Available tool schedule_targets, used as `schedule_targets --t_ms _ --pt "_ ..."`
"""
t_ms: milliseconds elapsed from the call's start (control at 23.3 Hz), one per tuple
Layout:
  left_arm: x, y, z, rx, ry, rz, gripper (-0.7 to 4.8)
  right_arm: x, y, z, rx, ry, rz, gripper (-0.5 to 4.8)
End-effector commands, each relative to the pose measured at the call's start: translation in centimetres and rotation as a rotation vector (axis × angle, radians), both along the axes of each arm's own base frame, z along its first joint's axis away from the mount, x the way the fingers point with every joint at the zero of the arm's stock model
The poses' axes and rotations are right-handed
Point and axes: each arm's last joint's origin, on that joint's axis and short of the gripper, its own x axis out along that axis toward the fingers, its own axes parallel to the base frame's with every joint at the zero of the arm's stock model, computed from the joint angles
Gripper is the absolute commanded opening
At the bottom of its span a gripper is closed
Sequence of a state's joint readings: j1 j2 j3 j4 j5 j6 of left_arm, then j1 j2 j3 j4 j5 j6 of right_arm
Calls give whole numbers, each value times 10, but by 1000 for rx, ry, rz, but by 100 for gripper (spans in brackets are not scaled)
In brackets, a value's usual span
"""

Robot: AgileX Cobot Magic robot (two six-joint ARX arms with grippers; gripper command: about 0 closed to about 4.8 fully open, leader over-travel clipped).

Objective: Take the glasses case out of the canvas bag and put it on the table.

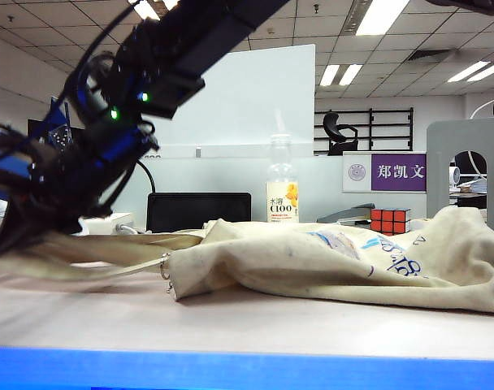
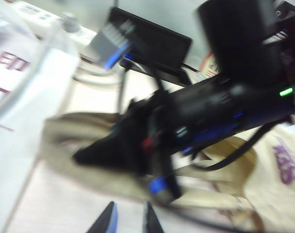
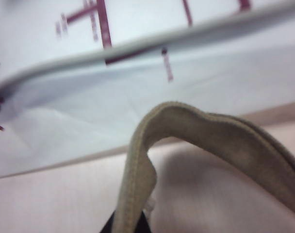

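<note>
Two grippers you have here: your left gripper (image 2: 128,221) hovers above the table (image 1: 247,321), fingers slightly apart, holding nothing; your right gripper (image 1: 11,236), far left, is closed on a strap (image 3: 138,179) of the canvas bag (image 1: 353,260); the glasses case stays unseen.

Cream-beige canvas bag (image 1: 353,260) with blue-purple print, red-orange cube (image 1: 390,220), pale table (image 1: 231,321).

The bag (image 1: 344,260) lies on the table (image 1: 231,325); bottle (image 1: 282,191) and cube (image 1: 390,220) stand behind it; its strap (image 3: 138,179) seemingly sits in the right gripper (image 1: 19,231), far left.
</note>
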State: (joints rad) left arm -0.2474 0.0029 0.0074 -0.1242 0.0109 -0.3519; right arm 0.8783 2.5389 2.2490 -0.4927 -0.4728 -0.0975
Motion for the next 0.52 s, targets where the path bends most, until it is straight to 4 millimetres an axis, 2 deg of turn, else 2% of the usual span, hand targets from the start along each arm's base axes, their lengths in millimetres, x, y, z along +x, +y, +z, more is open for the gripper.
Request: schedule_targets --t_ms 43,129,215,343,515 --pt "0 1 1 5 -10 23 80 0 -6 41 39 -38 -7 -8" --pt "0 1 1 6 -10 37 80 3 -12 56 58 -53 -17 -8" --pt "0 1 1 6 -10 37 80 5 -16 60 54 -48 -24 -8" --pt "0 1 1 6 -10 36 80 5 -20 56 21 -20 -27 -4" --pt "0 1 1 5 -10 33 80 4 -20 51 -3 -1 -27 57"
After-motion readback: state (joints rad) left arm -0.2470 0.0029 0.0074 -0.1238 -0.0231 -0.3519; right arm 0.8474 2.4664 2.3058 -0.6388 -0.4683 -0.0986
